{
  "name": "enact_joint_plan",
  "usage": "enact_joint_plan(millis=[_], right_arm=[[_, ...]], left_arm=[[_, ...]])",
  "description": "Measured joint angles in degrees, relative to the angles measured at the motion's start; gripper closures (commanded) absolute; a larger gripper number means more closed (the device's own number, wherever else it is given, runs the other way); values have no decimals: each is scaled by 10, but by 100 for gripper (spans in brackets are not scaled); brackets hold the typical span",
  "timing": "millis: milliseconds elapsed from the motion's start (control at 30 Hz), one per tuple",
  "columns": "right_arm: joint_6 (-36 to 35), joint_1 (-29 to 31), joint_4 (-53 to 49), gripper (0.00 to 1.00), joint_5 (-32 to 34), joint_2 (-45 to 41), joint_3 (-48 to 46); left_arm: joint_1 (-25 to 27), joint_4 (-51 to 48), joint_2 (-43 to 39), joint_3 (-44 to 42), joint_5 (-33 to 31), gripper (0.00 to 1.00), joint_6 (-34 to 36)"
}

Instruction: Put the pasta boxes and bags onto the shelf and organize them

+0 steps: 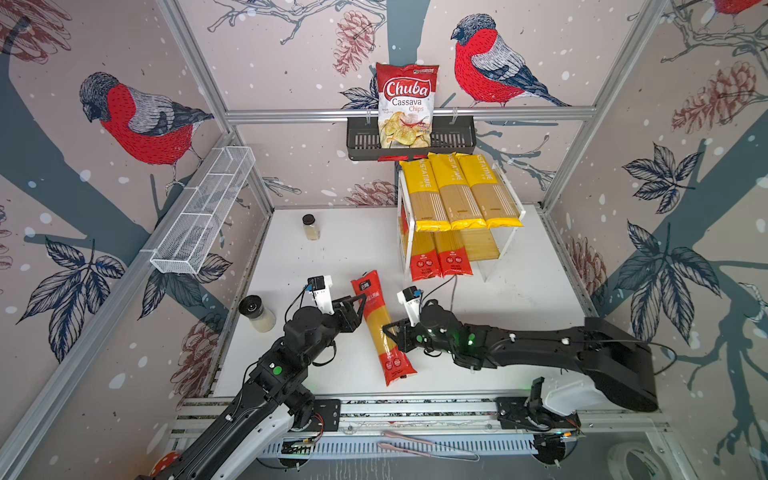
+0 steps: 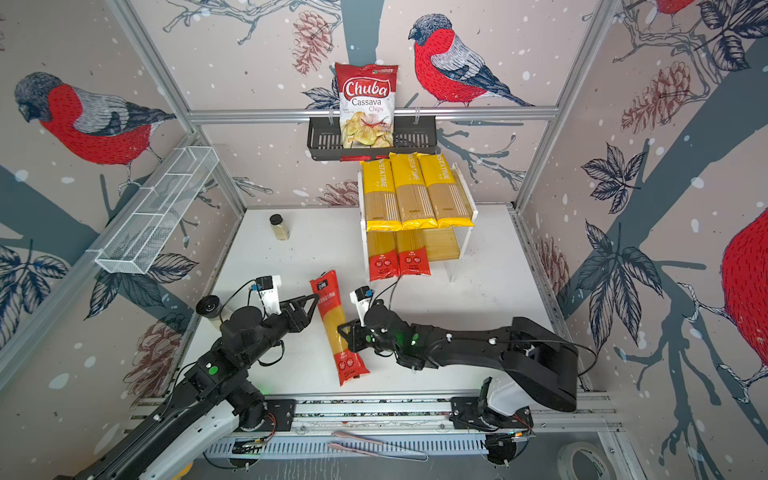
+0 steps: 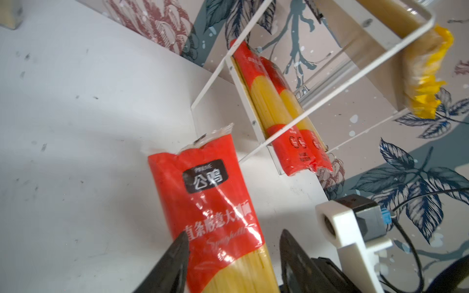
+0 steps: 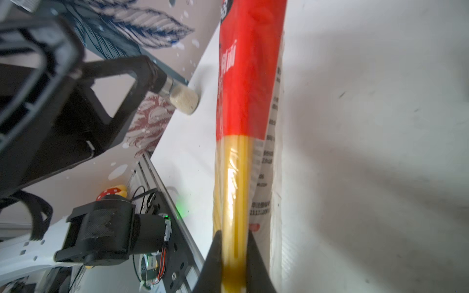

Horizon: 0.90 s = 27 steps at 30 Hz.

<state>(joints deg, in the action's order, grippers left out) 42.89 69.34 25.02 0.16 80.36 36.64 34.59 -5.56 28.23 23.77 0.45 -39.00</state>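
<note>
Left gripper (image 3: 233,233) jaws apart, straddling the loose red pack (image 3: 213,203) near its black-label end; one finger (image 3: 177,251) overlaps the pack's edge, and clear daylight shows between the other finger and the wrapper. Right gripper (image 4: 234,232) jaws clamped on the same pack at its clear middle, the spaghetti strands pinched between the two black fingers. In both top views the loose red pack (image 1: 376,316) (image 2: 336,328) sits at about 6 o'clock above the white table (image 1: 519,311), its long axis running from 11 to 5 o'clock. The left gripper (image 1: 359,301) meets it from the 9 o'clock side and the right gripper (image 1: 388,330) from the 3 o'clock side, lower along its length. The pack is held clear of the table. Shelf (image 1: 480,245) stands at about 1 o'clock on the table, against the back wall. Top tier: three yellow packs (image 1: 459,195) side by side, touching, near ends overhanging the front edge. Lower tier: two red packs (image 1: 440,257) side by side on its 9 o'clock half, bare wood board beside them at 3 o'clock. Chips bag (image 1: 406,106) stands upright in the black basket (image 1: 455,139) at 12 o'clock, above the shelf. One small jar (image 1: 311,226) is upright at 11 o'clock.
</note>
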Motion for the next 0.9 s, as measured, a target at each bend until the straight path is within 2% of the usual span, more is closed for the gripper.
enact_joint_plan(millis=[333, 567, 700, 900], right_arm=[[-68, 11, 150, 100, 43, -135, -102], [-51, -23, 254, 100, 53, -172, -163], [-37, -26, 293, 100, 55, -174, -185], [-18, -20, 349, 99, 53, -174, -208]], left_arm=[[-3, 135, 34, -11, 137, 30, 50], [-3, 273, 90, -39, 234, 30, 28], [7, 332, 135, -43, 263, 30, 14], [30, 387, 185, -43, 269, 31, 12]])
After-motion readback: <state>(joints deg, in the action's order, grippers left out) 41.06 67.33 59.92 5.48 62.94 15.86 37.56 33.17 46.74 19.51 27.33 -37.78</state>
